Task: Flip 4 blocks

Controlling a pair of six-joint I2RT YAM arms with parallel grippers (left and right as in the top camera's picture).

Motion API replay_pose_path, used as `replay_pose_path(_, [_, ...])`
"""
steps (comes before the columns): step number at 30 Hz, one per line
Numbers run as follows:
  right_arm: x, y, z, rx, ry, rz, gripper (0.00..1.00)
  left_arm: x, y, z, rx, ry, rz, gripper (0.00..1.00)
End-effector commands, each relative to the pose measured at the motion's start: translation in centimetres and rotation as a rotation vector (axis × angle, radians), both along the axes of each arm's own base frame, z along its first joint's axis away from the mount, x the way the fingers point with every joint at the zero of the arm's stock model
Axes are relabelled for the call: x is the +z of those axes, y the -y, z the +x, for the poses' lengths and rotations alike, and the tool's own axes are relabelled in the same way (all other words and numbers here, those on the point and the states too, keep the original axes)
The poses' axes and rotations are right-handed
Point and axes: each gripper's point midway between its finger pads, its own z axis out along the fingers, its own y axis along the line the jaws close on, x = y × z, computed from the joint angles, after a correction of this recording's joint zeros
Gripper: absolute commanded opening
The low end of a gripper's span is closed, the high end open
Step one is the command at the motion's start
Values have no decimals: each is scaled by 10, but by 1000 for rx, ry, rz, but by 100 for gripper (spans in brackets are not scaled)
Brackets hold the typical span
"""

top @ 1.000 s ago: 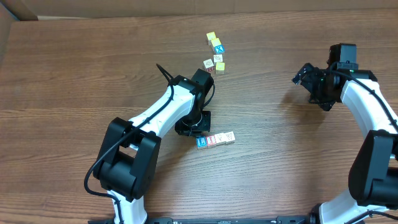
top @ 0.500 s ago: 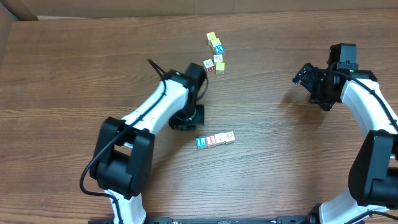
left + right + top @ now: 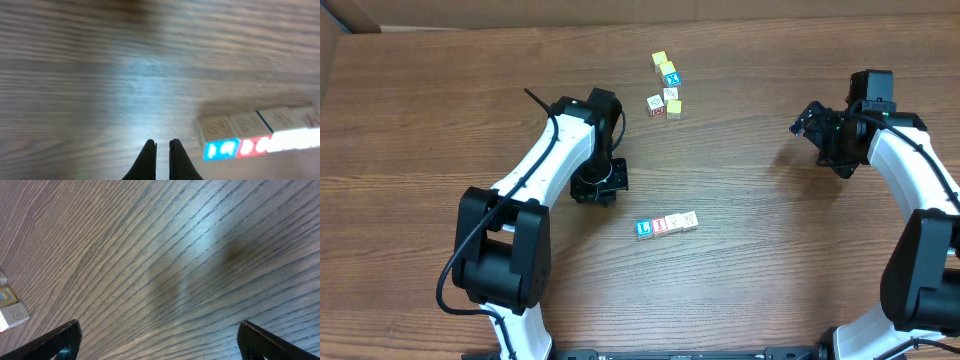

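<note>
Hovering just left of the blocks (image 3: 667, 224), left gripper (image 3: 598, 186) clenched on nothing; blocks in a row near centre, seemingly touching; right gripper (image 3: 810, 120) spread wide, far right, well apart

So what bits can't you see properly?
- Left wrist view: the row of blocks is blurry, and the right edge cuts its end off.
- Overhead: the marks on that row are too small to read.
- Right wrist view: the left edge cuts off some cubes.
</note>
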Motion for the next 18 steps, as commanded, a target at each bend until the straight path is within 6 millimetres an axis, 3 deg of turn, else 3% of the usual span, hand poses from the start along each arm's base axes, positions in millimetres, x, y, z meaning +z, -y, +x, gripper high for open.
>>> replay_pose_path(1, [6, -1, 6, 7, 20, 2, 100, 14, 7, -7, -35, -15, -58, 4])
replay_pose_path(12, [6, -1, 6, 8, 20, 2, 100, 77, -8, -25, 1, 168, -44, 4])
replay_pose_path(18, [6, -1, 8, -2, 27, 6, 100, 81, -14, -44, 98, 182, -44, 4])
